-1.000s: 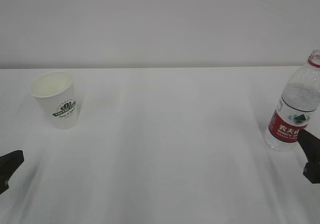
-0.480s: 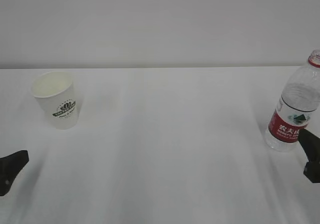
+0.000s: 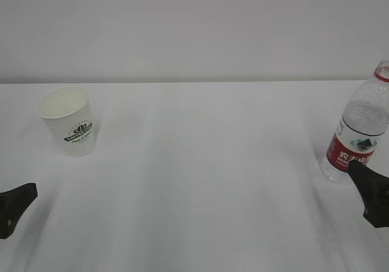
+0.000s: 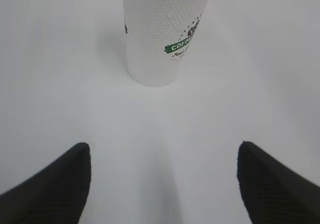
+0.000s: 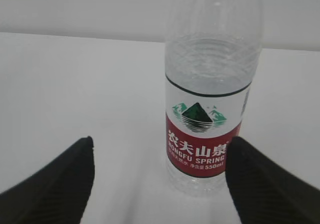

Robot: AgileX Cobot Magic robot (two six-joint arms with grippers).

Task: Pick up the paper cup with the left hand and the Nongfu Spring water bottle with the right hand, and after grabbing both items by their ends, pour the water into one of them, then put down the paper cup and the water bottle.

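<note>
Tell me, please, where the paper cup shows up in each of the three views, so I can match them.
Exterior view: cup upright at the left, on the white table, beyond the left gripper.
Left wrist view: cup at top centre, rim cut off, ahead of the open jaws.
Right wrist view: not in it; only the bottle shows.
Shared landmark: the cup's green logo.
</note>
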